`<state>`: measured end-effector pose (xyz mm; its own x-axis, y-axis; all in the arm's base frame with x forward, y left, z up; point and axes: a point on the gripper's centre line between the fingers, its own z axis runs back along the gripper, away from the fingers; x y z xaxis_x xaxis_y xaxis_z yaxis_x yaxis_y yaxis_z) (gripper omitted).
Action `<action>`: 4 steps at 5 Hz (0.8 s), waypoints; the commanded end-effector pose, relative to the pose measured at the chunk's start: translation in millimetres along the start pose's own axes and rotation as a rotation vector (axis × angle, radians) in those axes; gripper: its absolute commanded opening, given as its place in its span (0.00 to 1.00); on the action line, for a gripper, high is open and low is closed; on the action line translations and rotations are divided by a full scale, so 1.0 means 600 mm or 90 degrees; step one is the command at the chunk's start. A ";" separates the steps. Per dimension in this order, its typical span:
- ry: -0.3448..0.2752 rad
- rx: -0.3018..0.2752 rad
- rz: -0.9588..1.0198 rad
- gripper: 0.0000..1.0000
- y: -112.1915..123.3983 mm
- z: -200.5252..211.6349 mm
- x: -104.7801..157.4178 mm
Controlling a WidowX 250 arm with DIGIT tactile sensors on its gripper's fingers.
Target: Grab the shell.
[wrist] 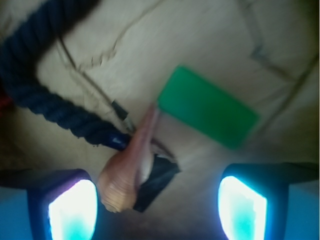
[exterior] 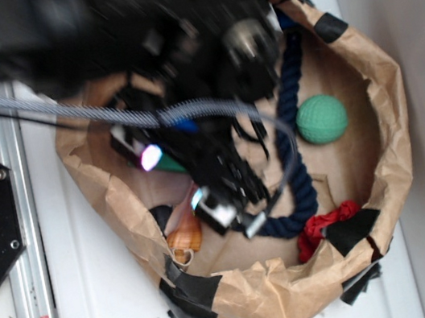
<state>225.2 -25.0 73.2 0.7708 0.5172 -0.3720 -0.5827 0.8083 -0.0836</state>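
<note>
The shell (wrist: 125,172) is orange-tan and ribbed, lying on the brown paper floor with its pointed spire toward the green block (wrist: 207,106). In the wrist view my gripper (wrist: 157,210) is open, and the shell's wide end sits between the fingers, close to the left glowing pad (wrist: 72,210) and far from the right one (wrist: 242,207). In the exterior view the shell (exterior: 184,233) shows just below the gripper (exterior: 173,178), near the left wall of the paper basin (exterior: 379,82). The arm hides most of the green block (exterior: 169,165).
A thick navy rope (exterior: 288,97) curves through the basin and also runs past the shell's spire (wrist: 45,95). A green textured ball (exterior: 322,119) lies at the right, a red cloth wad (exterior: 326,226) at the lower right. A scrap of black tape (wrist: 157,180) lies under the shell.
</note>
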 end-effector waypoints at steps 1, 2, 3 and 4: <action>0.031 0.022 -0.045 1.00 -0.006 -0.073 -0.016; 0.042 0.043 -0.070 1.00 -0.005 -0.101 -0.036; 0.079 0.053 -0.092 1.00 -0.006 -0.130 -0.063; 0.042 0.067 -0.123 0.00 -0.009 -0.133 -0.081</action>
<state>183.1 -69.5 18.1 0.8390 0.3514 -0.4154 -0.4108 0.9098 -0.0600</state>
